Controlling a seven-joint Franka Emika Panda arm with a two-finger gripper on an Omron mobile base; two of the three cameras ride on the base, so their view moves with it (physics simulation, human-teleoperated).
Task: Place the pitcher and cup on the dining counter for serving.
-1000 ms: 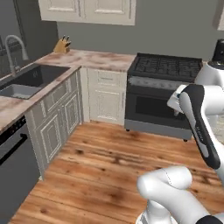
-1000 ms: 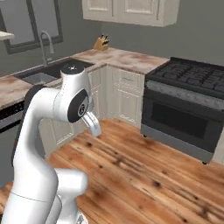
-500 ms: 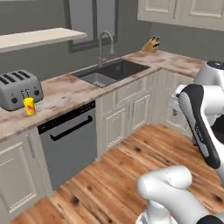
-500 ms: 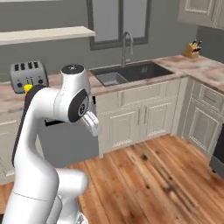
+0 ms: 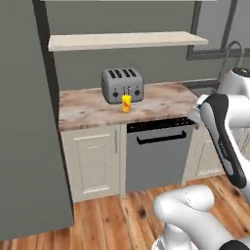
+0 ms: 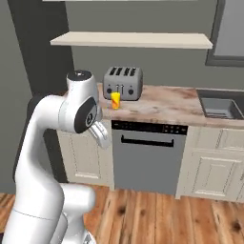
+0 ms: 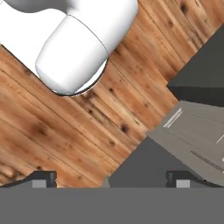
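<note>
Ahead of me a marbled stone kitchen worktop (image 5: 88,110) runs along the wall. On it stands a grey metal four-slot toaster (image 5: 122,85), and the small yellow tapered cup (image 5: 126,103) sits just in front of the toaster, near the worktop's front edge. Below them is a dark-fronted dishwasher (image 5: 156,154), with a pale panelled cabinet door (image 5: 97,158) to its left. A long pale wall shelf (image 5: 127,40) hangs above the toaster. To the right, a steel sink basin (image 6: 220,108) is set into the worktop. Wooden plank floor (image 7: 61,127) lies under my claw (image 7: 111,178).

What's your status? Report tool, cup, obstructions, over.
Tool open, empty, pointed down at wood floor. Cup upright on worktop, just in front of toaster. Nothing between base and cup.
</note>
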